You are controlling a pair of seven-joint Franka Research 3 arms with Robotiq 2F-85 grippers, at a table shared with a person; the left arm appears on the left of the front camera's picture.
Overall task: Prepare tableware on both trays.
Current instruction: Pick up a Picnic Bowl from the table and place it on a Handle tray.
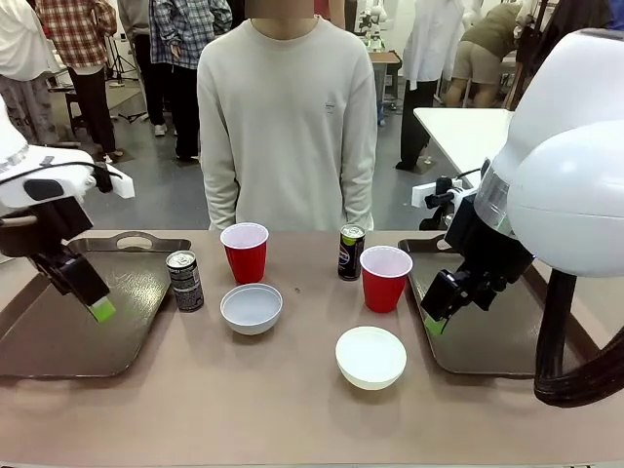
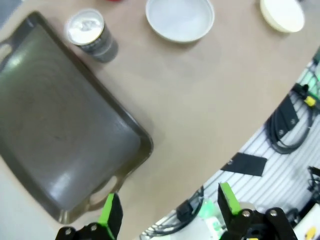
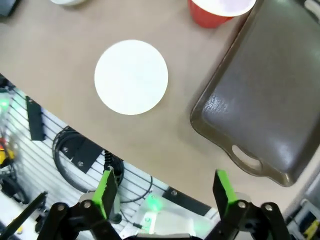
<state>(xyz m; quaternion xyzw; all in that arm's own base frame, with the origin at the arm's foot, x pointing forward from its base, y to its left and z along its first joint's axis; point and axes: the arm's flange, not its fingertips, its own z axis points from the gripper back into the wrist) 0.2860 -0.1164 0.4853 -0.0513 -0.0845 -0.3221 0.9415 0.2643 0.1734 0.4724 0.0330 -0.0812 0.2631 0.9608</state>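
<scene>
Tan tabletop (image 1: 292, 419): your work surface, matt and plain. A person (image 1: 288, 127) in a pale sweatshirt stands at its far edge, arms down.
Room: open lab floor behind, with other people standing about and a white table (image 1: 466, 132) at far right.
Left tray (image 1: 58, 336): dark brown with a raised rim, at your left side of the table.
Right tray (image 1: 492, 341): the same kind, at your right side.
Left gripper (image 2: 169, 204): fingers apart, holding nothing, hanging over the left tray's inner half.
Right gripper (image 3: 165, 186): fingers apart, holding nothing, over the right tray's inner rim.
Left can (image 1: 184, 281): upright on the table, just beside the left tray's inner rim. It is the item nearest your left gripper.
Left cup (image 1: 245, 252): red, mouth up, at mid-table towards the person.
Left bowl (image 1: 251, 308): white, just in front of the left cup.
Right can (image 1: 351, 252): upright, between the two cups.
Right cup (image 1: 385, 278): red, mouth up, just beside the right tray. It stands between your right gripper and the right can.
Right bowl (image 1: 370, 357): white, near the front edge and close to the right tray.
</scene>
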